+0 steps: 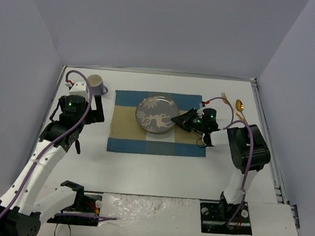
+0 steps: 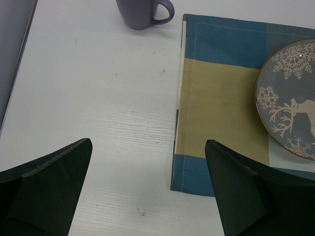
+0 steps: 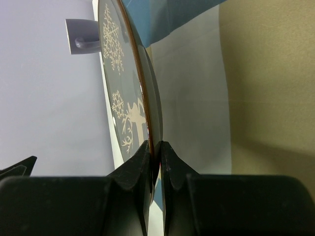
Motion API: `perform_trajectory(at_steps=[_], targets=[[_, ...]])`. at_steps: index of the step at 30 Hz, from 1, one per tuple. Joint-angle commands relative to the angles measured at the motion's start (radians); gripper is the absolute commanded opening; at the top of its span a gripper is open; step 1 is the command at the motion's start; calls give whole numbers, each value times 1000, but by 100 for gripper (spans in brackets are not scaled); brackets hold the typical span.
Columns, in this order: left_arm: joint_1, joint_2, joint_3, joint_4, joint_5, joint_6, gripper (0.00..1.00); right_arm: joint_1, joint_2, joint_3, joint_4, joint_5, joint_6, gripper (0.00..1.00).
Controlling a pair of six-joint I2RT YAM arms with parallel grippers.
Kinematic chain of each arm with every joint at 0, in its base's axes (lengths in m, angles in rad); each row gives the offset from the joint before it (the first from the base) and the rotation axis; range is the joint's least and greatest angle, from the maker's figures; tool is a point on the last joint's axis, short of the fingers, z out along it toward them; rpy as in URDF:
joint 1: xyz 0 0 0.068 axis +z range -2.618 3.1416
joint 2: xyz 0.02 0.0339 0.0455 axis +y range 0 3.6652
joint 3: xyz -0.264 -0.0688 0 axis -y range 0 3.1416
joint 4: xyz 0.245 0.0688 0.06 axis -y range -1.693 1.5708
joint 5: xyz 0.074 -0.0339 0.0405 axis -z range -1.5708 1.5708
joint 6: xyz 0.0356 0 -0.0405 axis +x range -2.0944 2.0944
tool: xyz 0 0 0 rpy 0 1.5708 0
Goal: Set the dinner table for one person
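Observation:
A grey plate [image 1: 156, 114] with a white reindeer and snowflakes lies on the blue-and-tan checked placemat [image 1: 124, 133] on the white dinner table [image 1: 158, 173]. My right gripper [image 1: 177, 120] is turned on its side and shut on the plate's right rim [image 3: 153, 147]; the plate [image 3: 125, 98] looks slightly tilted. My left gripper [image 2: 147, 189] is open and empty, hovering over the bare table just left of the placemat's left edge [image 2: 179, 147]. A lilac mug [image 1: 96, 83] stands at the back left, also in the left wrist view [image 2: 142, 12]. The plate shows at the right there [image 2: 290, 103].
A gold spoon [image 1: 240, 107] and another gold utensil [image 1: 226, 100] lie at the back right of the table. Pale lilac walls [image 1: 165, 30] enclose the table on three sides. The arm bases sit at the near edge.

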Motion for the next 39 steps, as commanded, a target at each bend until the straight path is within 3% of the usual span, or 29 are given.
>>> perform_trajectory(at_steps=[1, 34, 37, 39], targets=[[5, -6, 17, 54, -4, 17, 97, 16, -20, 65, 262, -72, 50, 0], [5, -12, 17, 54, -2, 20, 97, 13, 99, -36, 289, -55, 34, 0], [5, -12, 17, 53, -4, 20, 97, 10, 92, -40, 245, -47, 10, 8], [5, -11, 16, 55, -4, 18, 97, 9, 83, -35, 198, -40, -22, 21]])
